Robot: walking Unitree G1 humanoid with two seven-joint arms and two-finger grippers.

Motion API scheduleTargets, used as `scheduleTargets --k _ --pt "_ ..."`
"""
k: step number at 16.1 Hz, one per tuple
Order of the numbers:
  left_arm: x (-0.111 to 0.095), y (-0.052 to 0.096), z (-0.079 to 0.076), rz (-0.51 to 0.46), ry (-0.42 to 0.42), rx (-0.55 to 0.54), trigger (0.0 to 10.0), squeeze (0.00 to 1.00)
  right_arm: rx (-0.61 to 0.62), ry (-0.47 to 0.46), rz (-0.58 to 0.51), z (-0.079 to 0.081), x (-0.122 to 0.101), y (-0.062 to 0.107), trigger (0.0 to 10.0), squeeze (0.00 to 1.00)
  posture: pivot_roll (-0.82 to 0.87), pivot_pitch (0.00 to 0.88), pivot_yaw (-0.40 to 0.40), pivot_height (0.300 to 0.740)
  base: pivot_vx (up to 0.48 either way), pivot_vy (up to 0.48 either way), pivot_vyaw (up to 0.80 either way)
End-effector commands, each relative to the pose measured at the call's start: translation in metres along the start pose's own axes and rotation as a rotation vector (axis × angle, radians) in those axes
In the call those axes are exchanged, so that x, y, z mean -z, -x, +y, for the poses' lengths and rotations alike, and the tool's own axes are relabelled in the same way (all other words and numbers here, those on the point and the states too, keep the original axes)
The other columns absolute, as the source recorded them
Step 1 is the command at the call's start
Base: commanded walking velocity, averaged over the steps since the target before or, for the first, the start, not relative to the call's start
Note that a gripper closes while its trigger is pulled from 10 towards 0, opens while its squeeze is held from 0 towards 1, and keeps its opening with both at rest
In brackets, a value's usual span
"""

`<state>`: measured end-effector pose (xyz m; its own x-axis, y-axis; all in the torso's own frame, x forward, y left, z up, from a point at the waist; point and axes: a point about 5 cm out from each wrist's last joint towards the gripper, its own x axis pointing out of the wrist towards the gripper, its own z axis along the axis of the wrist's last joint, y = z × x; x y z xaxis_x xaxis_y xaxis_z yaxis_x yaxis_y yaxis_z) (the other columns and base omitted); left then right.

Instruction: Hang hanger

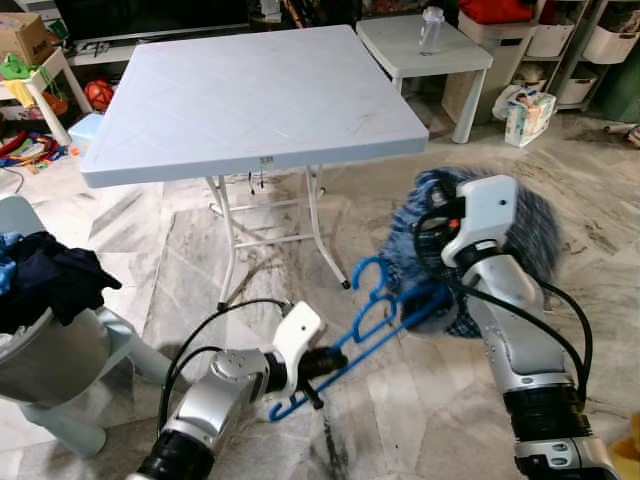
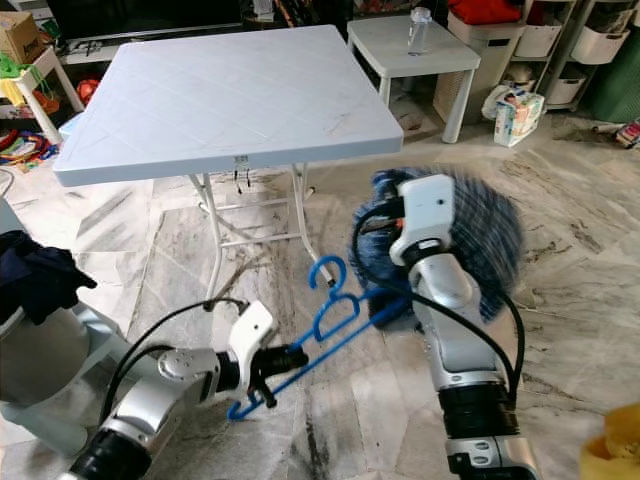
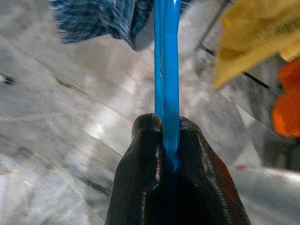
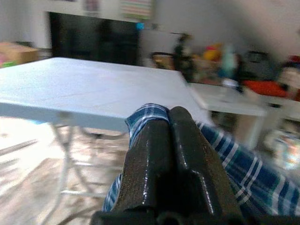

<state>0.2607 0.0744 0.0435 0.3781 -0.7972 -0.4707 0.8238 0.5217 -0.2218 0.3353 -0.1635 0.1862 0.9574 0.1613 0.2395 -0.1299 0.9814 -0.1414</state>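
1. Left gripper (image 1: 318,368) clamped on the sloping shoulder of the blue hanger (image 1: 365,318) — in the left wrist view the shoulder sits pinched between its two black fingers (image 3: 140,178).
2. Hanger is held in the air above the marble floor (image 1: 260,290), tilted, hook end up toward the right arm.
3. Right gripper (image 4: 168,117) closed on a blue plaid shirt (image 1: 540,225) — blurred, bunched beside the hanger's upper end.
4. White folding table (image 1: 250,95) stands beyond both arms.
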Motion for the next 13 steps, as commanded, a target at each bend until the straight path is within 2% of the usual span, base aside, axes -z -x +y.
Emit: scheduleTargets --k 1,3,4,6,7,8,10,11,12,13 --pt "0.001 0.001 -0.005 0.026 -0.018 0.039 0.0 0.00 0.057 0.048 -0.032 -0.007 -0.008 -0.004 0.0 0.00 -0.08 0.059 0.004 0.740 0.000 0.000 0.00" --pt "0.002 0.003 -0.006 0.039 -0.034 0.058 0.0 0.00 0.118 0.121 0.004 -0.014 -0.003 -0.004 0.0 0.00 -0.08 0.061 0.004 0.740 0.000 0.000 0.00" --pt "0.003 0.007 -0.010 0.053 -0.038 0.101 0.0 0.00 0.189 0.156 0.017 -0.023 -0.001 -0.005 0.0 0.00 -0.08 0.061 0.004 0.740 0.000 0.000 0.00" --pt "0.002 0.010 -0.013 0.053 -0.041 0.119 0.0 0.00 0.268 0.195 0.053 -0.034 0.004 -0.005 0.0 0.00 -0.08 0.061 0.004 0.740 0.000 0.000 0.00" --pt "0.003 0.013 -0.016 0.050 -0.039 0.143 0.0 0.00 0.269 0.154 0.056 -0.033 0.006 -0.006 0.0 0.00 -0.08 0.061 0.004 0.740 0.000 0.000 0.00" --pt "0.003 0.014 -0.017 0.040 -0.051 0.157 0.0 0.00 0.208 0.127 0.070 -0.023 0.009 -0.008 0.0 0.00 -0.07 0.063 0.003 0.740 0.000 0.000 0.00" --pt "0.002 0.016 -0.016 0.012 -0.055 0.128 0.0 0.00 -0.005 0.066 0.162 0.008 0.027 -0.004 0.0 0.00 -0.07 0.063 0.003 0.740 0.000 0.000 0.00" --pt "-0.001 0.016 -0.011 -0.009 -0.063 0.083 0.0 0.00 -0.084 0.104 0.205 0.016 0.035 0.002 0.0 0.00 -0.07 0.063 0.002 0.740 0.000 0.000 0.00" --pt "-0.003 0.018 -0.003 -0.019 -0.081 0.006 0.0 0.00 -0.122 0.180 0.233 0.015 0.043 0.009 0.0 0.00 -0.06 0.064 0.001 0.740 0.000 0.000 0.00" --pt "-0.005 0.022 0.003 -0.045 -0.084 -0.042 0.0 0.00 -0.093 0.225 0.258 0.004 0.050 0.015 0.0 0.00 -0.06 0.065 0.001 0.740 0.000 0.000 0.00"
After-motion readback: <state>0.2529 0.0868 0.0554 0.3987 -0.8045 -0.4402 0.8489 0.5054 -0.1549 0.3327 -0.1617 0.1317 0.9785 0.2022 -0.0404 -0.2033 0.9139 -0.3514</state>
